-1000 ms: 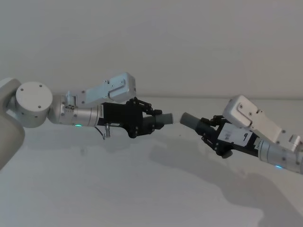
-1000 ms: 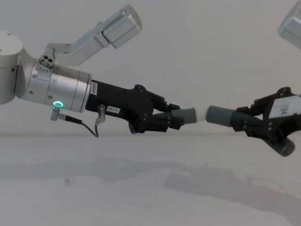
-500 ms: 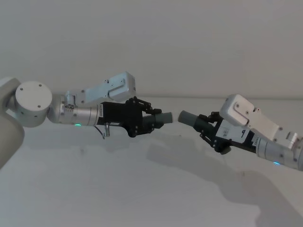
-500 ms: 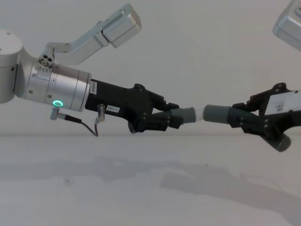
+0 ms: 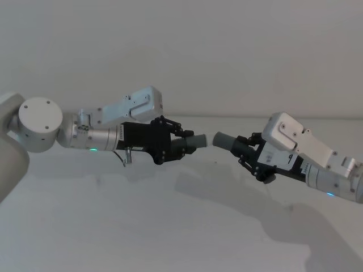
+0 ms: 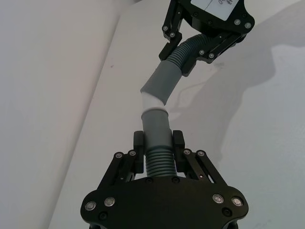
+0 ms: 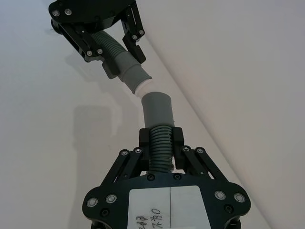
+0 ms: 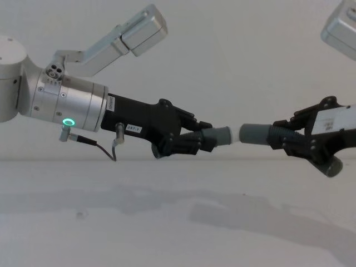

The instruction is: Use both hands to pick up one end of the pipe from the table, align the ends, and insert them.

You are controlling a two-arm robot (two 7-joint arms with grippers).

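White matte bench (image 5: 170, 226), plain wall. Left end effector (image 5: 180, 143) and right end effector (image 5: 245, 152) each clamp ribbed grey hose; smooth cuffs (image 8: 236, 135) nearly touch.

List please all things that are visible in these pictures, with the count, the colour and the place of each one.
Hose pieces: 2, dark grey, held above the table; left piece, right piece; smooth cuffs face each other, tips close together.
White tip: 1, on the left cuff's end.
Table: 1, white, below both arms.
Wall: 1, white, behind.
Left gripper: 1, black, shut on the left piece's ribbed part, on a silver wrist with green ring light.
Right gripper: 1, black, shut on the right piece.
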